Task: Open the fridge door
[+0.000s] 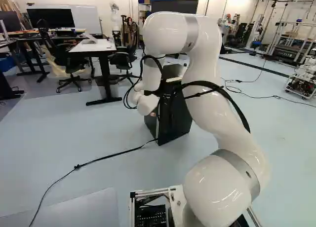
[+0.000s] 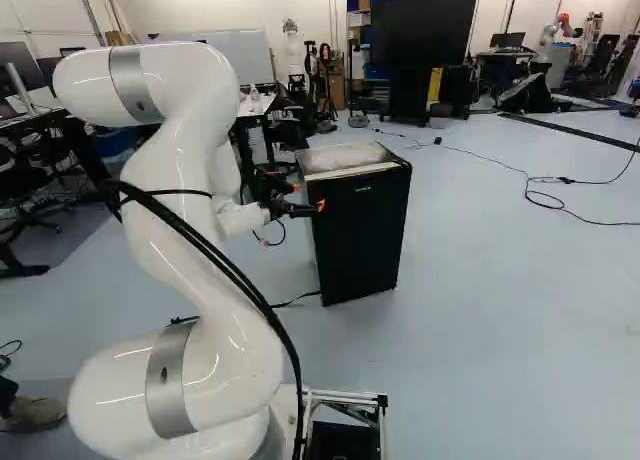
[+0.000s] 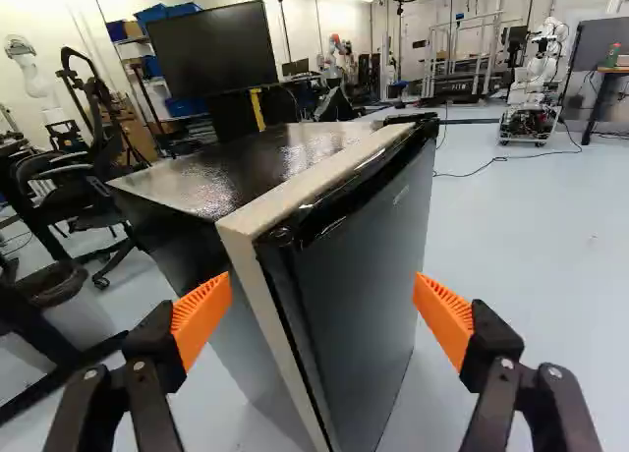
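Observation:
In the right base view my gripper (image 2: 308,197) is at the near left upper part of the black fridge (image 2: 362,235). The wrist view shows the gripper (image 3: 321,312) wide open, its orange pads well apart. Ahead of it, between the fingers' directions, stands the closed fridge door (image 3: 366,295), dark, with a pale strip (image 3: 246,238) along its edge and a glossy black band along its top. One finger is on the door's front side, the other on the fridge's side-wall side. Contact with either cannot be told. The arm partly hides the fridge (image 1: 181,121) in the left base view.
A white-topped desk (image 1: 93,46) and office chairs stand left of the fridge. A black cable (image 1: 111,157) runs over the floor to the fridge's foot. Behind are a large screen (image 2: 424,28) and shelves. Another robot (image 3: 536,79) stands far off on a wheeled base.

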Controlling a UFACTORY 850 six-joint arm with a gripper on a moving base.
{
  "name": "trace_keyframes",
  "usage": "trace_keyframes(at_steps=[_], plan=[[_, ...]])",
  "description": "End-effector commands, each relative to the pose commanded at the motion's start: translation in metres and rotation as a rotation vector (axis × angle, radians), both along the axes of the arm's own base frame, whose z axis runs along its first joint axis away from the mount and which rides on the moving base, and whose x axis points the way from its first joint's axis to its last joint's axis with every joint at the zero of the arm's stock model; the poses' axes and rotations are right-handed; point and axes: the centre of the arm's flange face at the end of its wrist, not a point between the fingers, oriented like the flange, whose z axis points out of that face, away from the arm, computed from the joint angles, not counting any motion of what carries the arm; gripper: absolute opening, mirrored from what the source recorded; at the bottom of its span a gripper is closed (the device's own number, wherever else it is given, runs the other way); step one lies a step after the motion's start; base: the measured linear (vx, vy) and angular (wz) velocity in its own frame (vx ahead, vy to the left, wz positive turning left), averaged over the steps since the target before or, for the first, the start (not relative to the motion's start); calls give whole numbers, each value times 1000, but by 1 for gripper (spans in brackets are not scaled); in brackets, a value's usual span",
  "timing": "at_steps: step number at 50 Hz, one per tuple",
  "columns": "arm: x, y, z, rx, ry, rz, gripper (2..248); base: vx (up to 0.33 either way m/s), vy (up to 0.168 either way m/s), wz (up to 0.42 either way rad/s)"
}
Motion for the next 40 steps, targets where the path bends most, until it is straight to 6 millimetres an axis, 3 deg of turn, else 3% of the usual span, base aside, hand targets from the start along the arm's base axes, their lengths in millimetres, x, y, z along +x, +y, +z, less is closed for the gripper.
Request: trace_keyframes(at_steps=[40], plan=[[6, -10, 0, 1, -4, -21, 247, 0, 0, 0]])
